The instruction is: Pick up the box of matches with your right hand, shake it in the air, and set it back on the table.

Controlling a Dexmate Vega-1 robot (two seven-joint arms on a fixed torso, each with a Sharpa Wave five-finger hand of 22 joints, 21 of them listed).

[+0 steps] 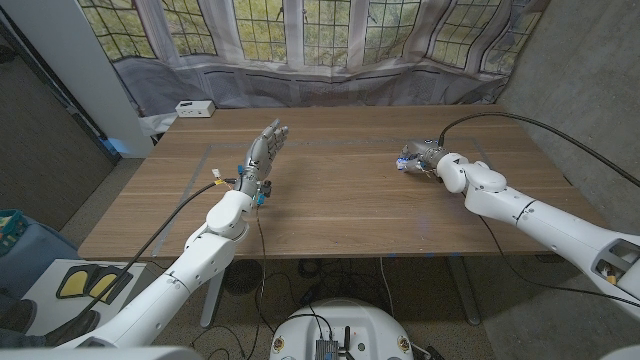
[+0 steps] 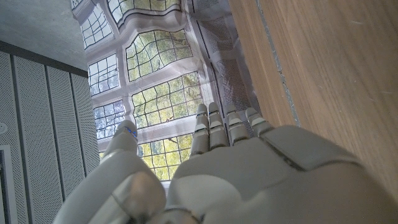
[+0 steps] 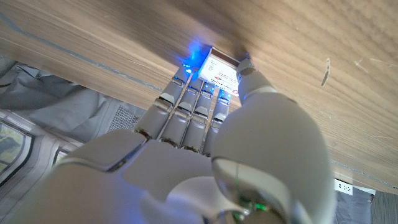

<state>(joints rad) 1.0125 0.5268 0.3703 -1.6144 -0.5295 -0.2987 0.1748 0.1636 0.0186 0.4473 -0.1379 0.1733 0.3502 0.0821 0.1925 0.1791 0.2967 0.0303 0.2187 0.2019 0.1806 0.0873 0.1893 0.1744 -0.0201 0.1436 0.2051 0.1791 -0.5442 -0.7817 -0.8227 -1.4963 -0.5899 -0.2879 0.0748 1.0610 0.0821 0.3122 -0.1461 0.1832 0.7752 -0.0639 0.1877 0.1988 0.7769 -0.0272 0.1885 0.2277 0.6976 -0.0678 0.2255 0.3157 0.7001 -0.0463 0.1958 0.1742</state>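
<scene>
Here the small flat white cardboard box of matches [image 3: 219,70] sits on the brown wooden table [image 1: 330,200], on its right half, directly under the fingertips of the right hand [image 1: 422,159]. In the right wrist view the fingers [image 3: 186,102] and the thumb close around the box from both sides; I judge it is gripped but not lifted. The left hand [image 1: 264,155] stands open, well apart, holding nothing.
</scene>
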